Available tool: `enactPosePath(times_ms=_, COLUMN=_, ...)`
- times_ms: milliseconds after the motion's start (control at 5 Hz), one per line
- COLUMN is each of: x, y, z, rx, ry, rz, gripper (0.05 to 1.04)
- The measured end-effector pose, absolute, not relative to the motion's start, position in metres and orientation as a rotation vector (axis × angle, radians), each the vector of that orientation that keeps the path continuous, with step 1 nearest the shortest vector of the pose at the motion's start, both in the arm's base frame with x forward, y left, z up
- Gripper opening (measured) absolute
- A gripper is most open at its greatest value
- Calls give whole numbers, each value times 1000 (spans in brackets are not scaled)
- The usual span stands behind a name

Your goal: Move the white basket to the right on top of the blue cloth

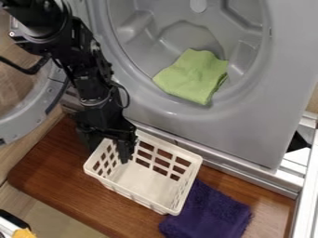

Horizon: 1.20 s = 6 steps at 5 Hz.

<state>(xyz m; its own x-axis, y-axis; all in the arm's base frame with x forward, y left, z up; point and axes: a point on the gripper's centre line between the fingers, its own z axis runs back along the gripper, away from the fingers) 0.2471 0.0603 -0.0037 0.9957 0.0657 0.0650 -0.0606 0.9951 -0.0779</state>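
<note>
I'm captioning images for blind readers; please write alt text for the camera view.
A white plastic basket with gridded walls sits on a brown wooden board, a dark blue cloth at its lower right. A black robot claw is at the basket's left end; behind, a light-green cloth lies in a grey appliance's round opening.

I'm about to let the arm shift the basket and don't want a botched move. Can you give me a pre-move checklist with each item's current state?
1. White basket upright: ok.
2. Gripper at the basket: ok, it is at the rim on the end away from the blue cloth.
3. Firm hold on the basket: cannot tell.
4. Basket on top of the blue cloth: not ok, most of the cloth lies uncovered beside it.
5. Basket clear of the machine's front: cannot tell, its back rim runs close along it.
6. Green cloth out of the way: ok, it lies in the drum.
</note>
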Motion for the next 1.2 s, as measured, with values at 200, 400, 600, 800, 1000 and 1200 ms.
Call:
enactPosePath(times_ms=200, x=244, y=60, z=-9, rx=-80, ry=-44, rz=73, gripper=1001)
enactPosePath(times_ms=400, x=244, y=58, z=-9, rx=-59, ry=-34, rz=61, gripper=1001)
enactPosePath(times_ms=600, x=242, y=58, z=-9, rx=-48, ry=-20, rz=64, gripper=1001)
enactPosePath(times_ms=800, x=243, y=53, z=-6, rx=-40, ry=-21, rz=51, gripper=1001)
enactPosePath(times_ms=1000, x=246, y=45, z=1, rx=-14, ry=-20, rz=6, gripper=1001)
enactPosePath(times_ms=1200, x=250, y=38, z=13, rx=-7, ry=-51, rz=-15, gripper=1001)
